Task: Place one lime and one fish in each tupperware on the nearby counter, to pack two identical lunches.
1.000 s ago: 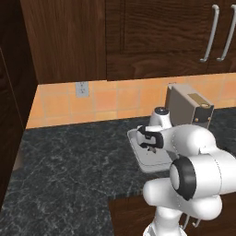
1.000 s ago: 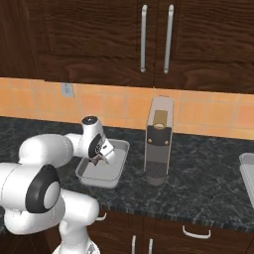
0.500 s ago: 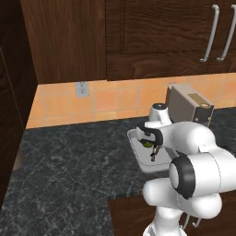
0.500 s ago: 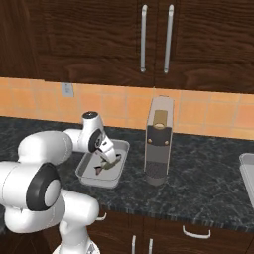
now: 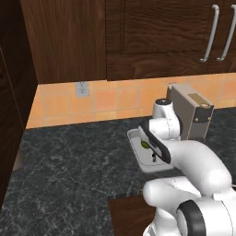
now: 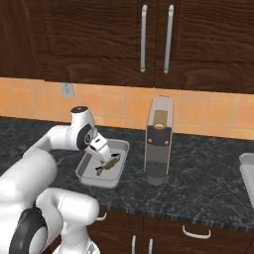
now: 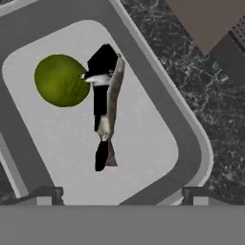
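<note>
A pale grey tupperware (image 7: 189,143) stands on the dark speckled counter (image 5: 69,170) with one lime (image 7: 60,80) and one fish (image 7: 108,103) lying in it. The fish rests beside the lime and touches it. My gripper (image 7: 122,195) hovers just above this tupperware, open, its fingertips (image 7: 45,194) wide apart with nothing between them. From the right base view, the gripper (image 6: 103,155) hangs over the fish (image 6: 110,162) in the tupperware (image 6: 94,181). The lime (image 5: 144,144) peeks out beside my arm. A second tupperware (image 6: 247,171) sits at the far right edge.
A beige-and-dark coffee machine stands upright just right of the filled tupperware, close to my hand. Orange tiles with a wall socket (image 5: 82,89) back the counter, under dark wooden cabinets. Drawers with curved handles (image 6: 196,232) lie below the worktop.
The jaws have gone from partly closed on the fish to wide open. The fish now lies loose in the tupperware beside the lime, and the hand has lifted slightly.
</note>
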Controlling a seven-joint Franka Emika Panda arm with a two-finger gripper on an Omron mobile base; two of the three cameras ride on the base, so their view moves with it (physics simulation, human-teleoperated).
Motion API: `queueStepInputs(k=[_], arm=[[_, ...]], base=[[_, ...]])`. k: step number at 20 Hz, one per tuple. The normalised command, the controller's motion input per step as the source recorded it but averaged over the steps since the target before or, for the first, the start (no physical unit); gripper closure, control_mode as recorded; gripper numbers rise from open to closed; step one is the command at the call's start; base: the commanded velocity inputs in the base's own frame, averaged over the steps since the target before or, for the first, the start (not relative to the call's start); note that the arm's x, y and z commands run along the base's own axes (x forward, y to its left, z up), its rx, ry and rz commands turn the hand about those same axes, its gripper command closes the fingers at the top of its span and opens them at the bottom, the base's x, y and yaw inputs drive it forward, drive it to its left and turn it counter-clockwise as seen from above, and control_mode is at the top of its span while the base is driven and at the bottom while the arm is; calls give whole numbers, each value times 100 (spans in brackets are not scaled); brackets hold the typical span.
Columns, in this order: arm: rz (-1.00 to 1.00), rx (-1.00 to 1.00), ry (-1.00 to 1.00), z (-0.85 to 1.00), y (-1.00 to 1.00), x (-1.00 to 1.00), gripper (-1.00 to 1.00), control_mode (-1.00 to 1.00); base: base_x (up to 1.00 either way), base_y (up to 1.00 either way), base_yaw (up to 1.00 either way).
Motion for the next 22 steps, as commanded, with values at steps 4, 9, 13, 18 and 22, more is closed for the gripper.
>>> queueStepInputs(k=[4,9,13,18,22], arm=[[24,-5,-6,60,14,-59,-100,-100],[10,0,-10,17,14,-66,-100,-100],[7,-1,-22,29,4,-74,-100,-100],[10,0,-13,13,7,-43,-100,-100],[19,-1,-1,0,1,-2,-100,-100]], base=[[0,0,0],[0,0,0],[0,0,0],[0,0,0],[0,0,0]])
